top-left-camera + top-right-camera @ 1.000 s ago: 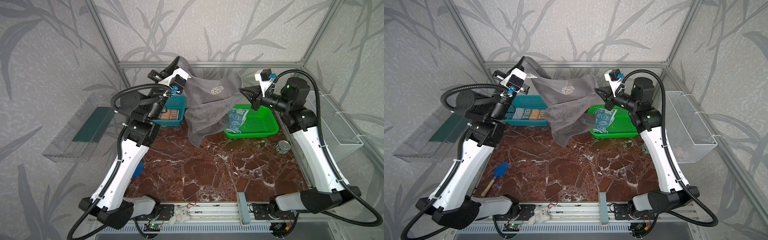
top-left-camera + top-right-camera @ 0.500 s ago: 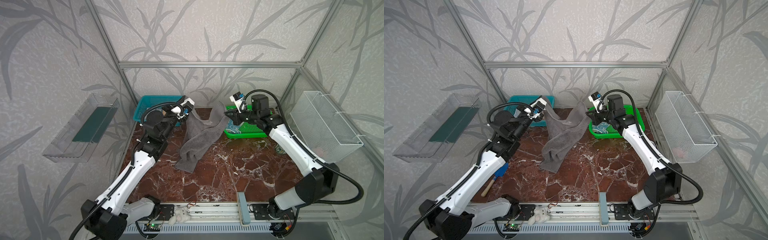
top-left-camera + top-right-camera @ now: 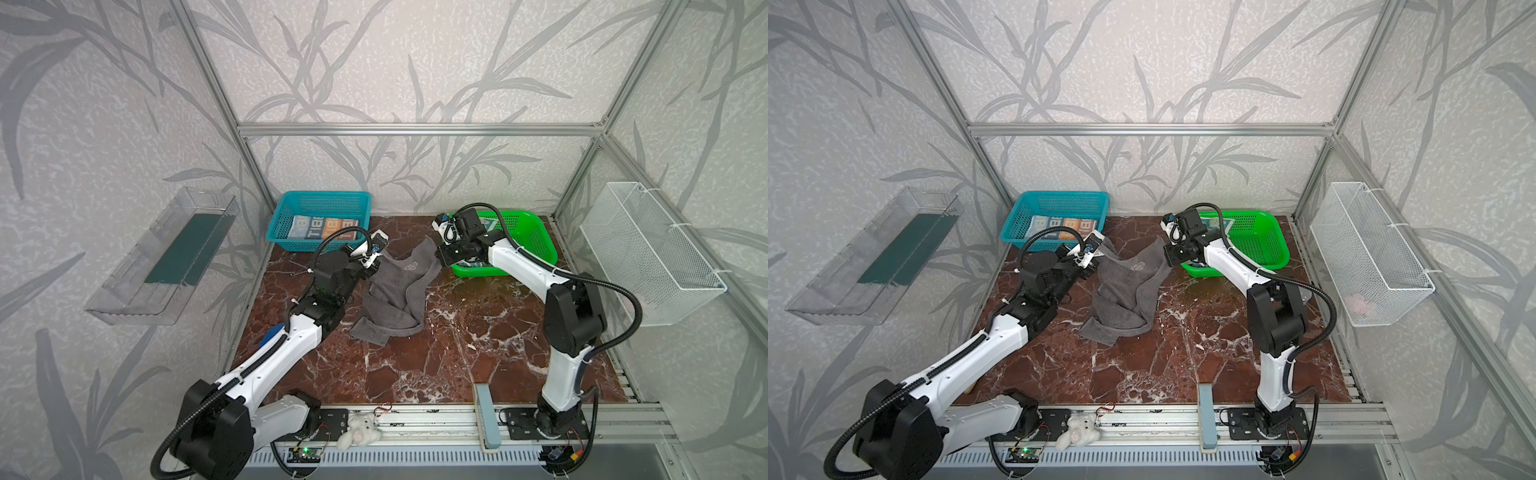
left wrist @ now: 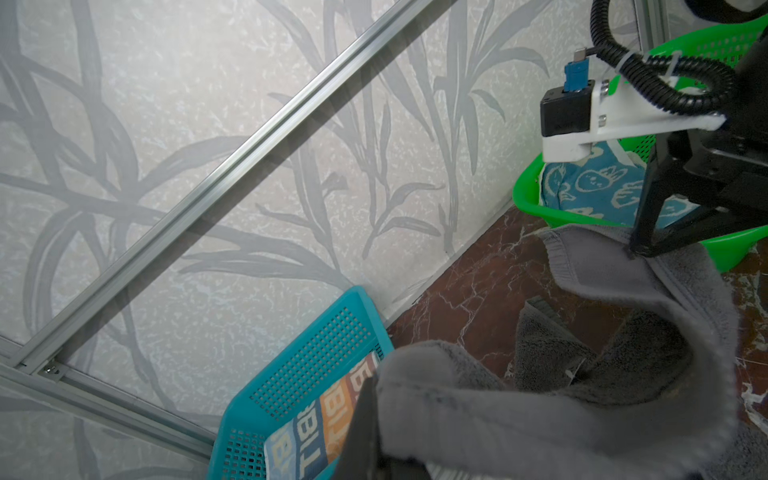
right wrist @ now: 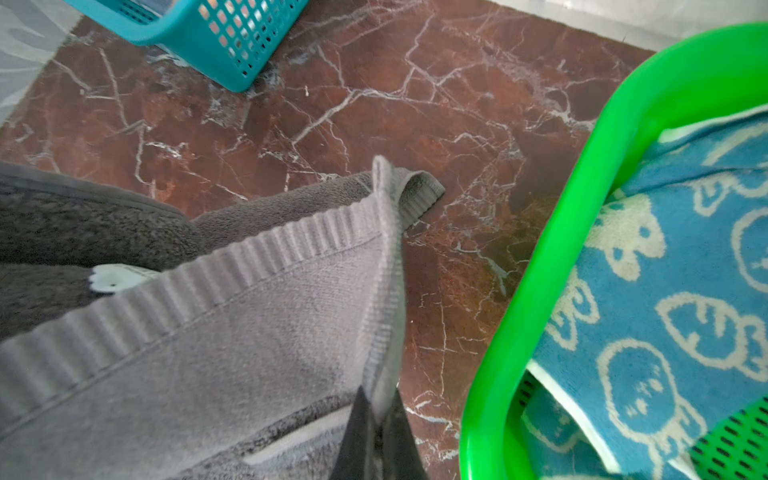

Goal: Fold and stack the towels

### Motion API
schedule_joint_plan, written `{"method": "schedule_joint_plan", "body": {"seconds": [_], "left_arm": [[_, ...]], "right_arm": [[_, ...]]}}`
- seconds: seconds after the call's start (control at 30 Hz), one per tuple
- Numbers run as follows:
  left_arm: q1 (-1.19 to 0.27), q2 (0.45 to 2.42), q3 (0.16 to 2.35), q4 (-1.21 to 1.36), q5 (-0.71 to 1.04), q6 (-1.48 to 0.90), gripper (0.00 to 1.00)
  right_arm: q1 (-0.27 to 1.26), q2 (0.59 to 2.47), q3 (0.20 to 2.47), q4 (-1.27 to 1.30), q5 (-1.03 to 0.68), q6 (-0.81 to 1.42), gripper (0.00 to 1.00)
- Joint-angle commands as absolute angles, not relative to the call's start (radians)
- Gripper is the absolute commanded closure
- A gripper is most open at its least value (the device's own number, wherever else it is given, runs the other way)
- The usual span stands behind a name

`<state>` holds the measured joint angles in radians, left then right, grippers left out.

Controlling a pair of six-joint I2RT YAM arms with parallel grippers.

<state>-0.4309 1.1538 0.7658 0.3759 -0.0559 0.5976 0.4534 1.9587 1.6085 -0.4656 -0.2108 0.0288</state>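
Nearest, on the front rail, lie a white plush toy (image 3: 359, 432) and an upright grey-blue block (image 3: 485, 415). Beyond them stretches the marble tabletop (image 3: 436, 374).

The dark grey towel (image 3: 392, 303) sits on it, left of centre in both top views. Its near end lies crumpled on the marble. From that heap its long axis runs back and slightly right, toward the rear wall. There its two far corners are raised off the table, and the hem sags between them. The pale crest (image 3: 409, 266) faces up, close to the right-hand corner.

The left gripper (image 3: 370, 264) is clamped on the left far corner; in the left wrist view the cloth drapes over its dark finger (image 4: 361, 424). The right gripper (image 5: 376, 405) is pinched tight on the ribbed hem at the right far corner.

About level with the towel, a clear tray (image 3: 124, 291) hangs on the left wall and a white wire basket (image 3: 648, 257) on the right wall.

Farthest back, a teal basket (image 3: 320, 198) in the left rear corner holds the lettered towel (image 3: 324, 227), folded flat with its long side running left to right. A green basket (image 3: 540, 245) at the right rear holds the bunny towel (image 5: 665, 270), rumpled.
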Motion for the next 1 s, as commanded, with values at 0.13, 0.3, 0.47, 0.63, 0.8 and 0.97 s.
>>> {"method": "schedule_joint_plan", "body": {"seconds": [0.13,0.3,0.47,0.63,0.8,0.97], "left_arm": [[-0.446,1.180,0.751,0.420,-0.089,0.524,1.00],[-0.457,1.228,0.753,0.451,-0.086,0.501,1.00],[-0.483,1.291,0.769,0.495,-0.081,0.483,1.00],[-0.506,1.364,0.795,0.546,-0.082,0.468,1.00],[-0.521,1.424,0.829,0.577,-0.081,0.463,1.00],[-0.527,1.461,0.856,0.590,-0.084,0.467,1.00]], "right_arm": [[0.467,2.036,1.719,-0.578,-0.054,0.083,1.00],[0.459,2.081,1.777,-0.653,0.027,0.087,1.00],[0.428,2.096,1.804,-0.695,0.068,0.087,1.00],[0.390,2.091,1.799,-0.695,0.087,0.076,1.00],[0.353,2.088,1.792,-0.693,0.115,0.059,1.00],[0.321,2.094,1.802,-0.683,0.135,0.038,1.00]]}}
